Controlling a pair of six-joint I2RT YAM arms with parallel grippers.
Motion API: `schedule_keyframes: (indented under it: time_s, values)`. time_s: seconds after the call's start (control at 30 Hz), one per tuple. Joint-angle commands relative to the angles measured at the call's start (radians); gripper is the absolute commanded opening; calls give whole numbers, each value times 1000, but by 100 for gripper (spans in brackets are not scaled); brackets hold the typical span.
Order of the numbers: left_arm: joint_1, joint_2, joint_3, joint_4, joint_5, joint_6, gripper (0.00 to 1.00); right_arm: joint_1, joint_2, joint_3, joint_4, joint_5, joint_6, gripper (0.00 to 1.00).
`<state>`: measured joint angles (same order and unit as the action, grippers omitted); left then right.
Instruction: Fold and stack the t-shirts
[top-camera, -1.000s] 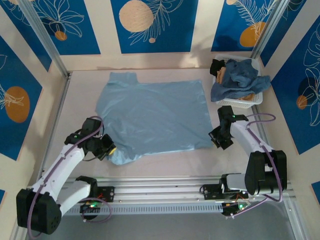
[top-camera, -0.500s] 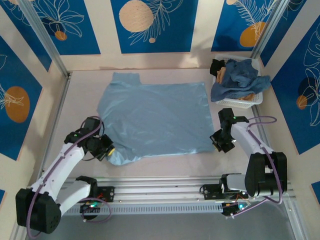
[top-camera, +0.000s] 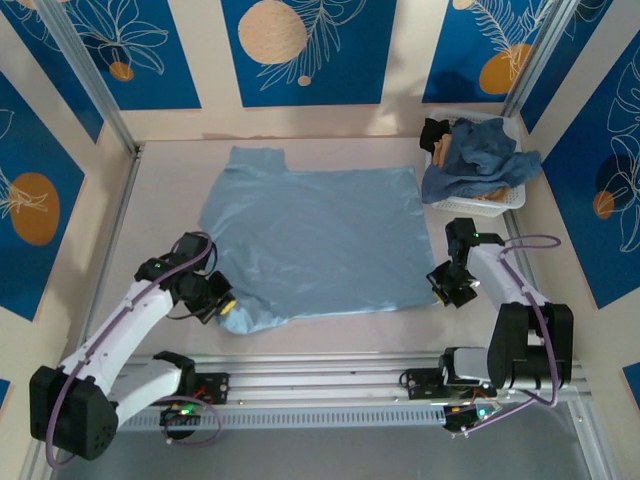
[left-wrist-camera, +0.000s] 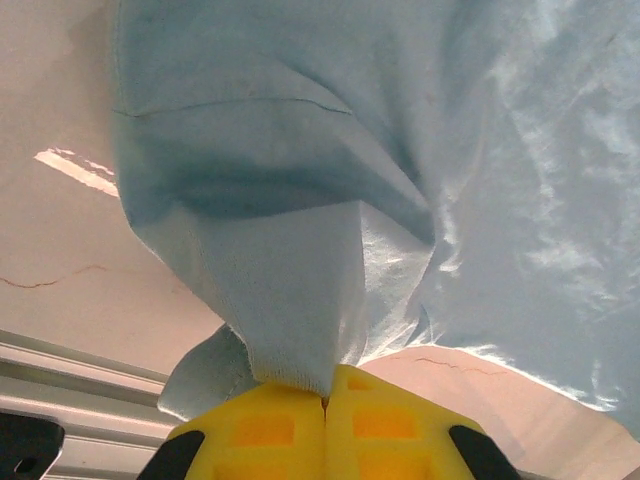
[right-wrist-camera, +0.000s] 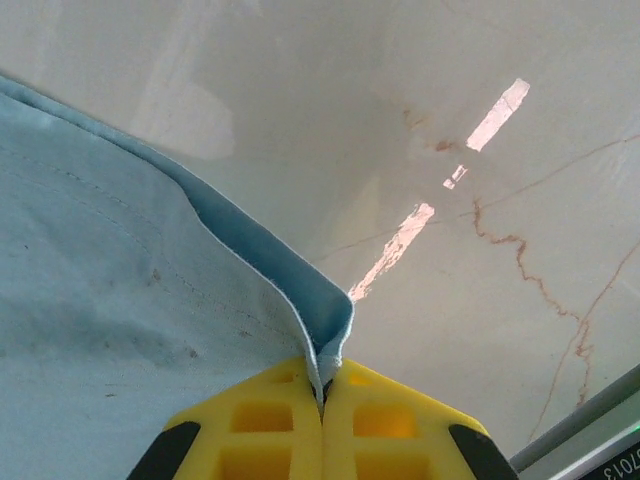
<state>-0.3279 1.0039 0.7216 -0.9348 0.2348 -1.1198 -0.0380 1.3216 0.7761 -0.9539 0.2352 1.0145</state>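
Between the two sets of jaws: pale t-shirt spread flat | left gripper clamped on a bunched sleeve, right gripper pinching an edge corner | cloth looks light, limp, likely to sag, so hold corners | open table ahead of both jaws, basket just beyond the right

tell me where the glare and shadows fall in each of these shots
Right wrist: bright glare streaks on the table, with the pale blue t-shirt evenly lit. Left wrist: a dark shadow under the shirt's fold, its right side washed out. Top external: soft, even light, no harsh glare.
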Motion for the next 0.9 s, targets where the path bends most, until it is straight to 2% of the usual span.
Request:
schedule_keyframes:
  time_s: [0.0, 0.2, 0.23, 0.27, 0.3, 0.33, 0.37, 0.43, 0.57, 0.67, 0.77, 0.87]
  values:
    - [-12, 11, -11, -44, -41, 24, 0, -5, 7, -4, -2, -16, -10, 0]
    - [-13, 103, 4, -61, -62, 47, 0, -7, 19, -19, -13, -19, 4, 0]
    - [-12, 96, 8, -73, -77, 42, 9, -7, 19, -16, -25, -11, 7, 0]
    - [-12, 82, 20, -88, -97, 37, 24, -7, 12, -6, -45, 0, 14, 5]
    - [-11, 62, 42, -111, -132, 34, 41, -7, -6, 6, -64, 10, 16, 15]
    - [-11, 47, 69, -129, -163, 34, 53, -4, -29, 18, -77, 17, 18, 24]
    - [-10, 36, 104, -140, -192, 41, 61, 2, -62, 36, -91, 30, 16, 34]
    - [1, 49, 169, -135, -222, 67, 67, 33, -125, 78, -93, 49, 1, 45]
    - [102, 214, 262, -14, -168, 129, 64, 149, -134, 144, 25, 26, -81, 50]
    - [157, 399, 350, 98, -176, 170, 53, 207, 13, 191, 152, -81, -143, 46]
    - [206, 606, 461, 128, -178, 213, 44, 260, 194, 279, 192, -89, -186, 42]
    - [236, 755, 548, 127, -162, 237, 42, 265, 355, 354, 210, -134, -202, 42]
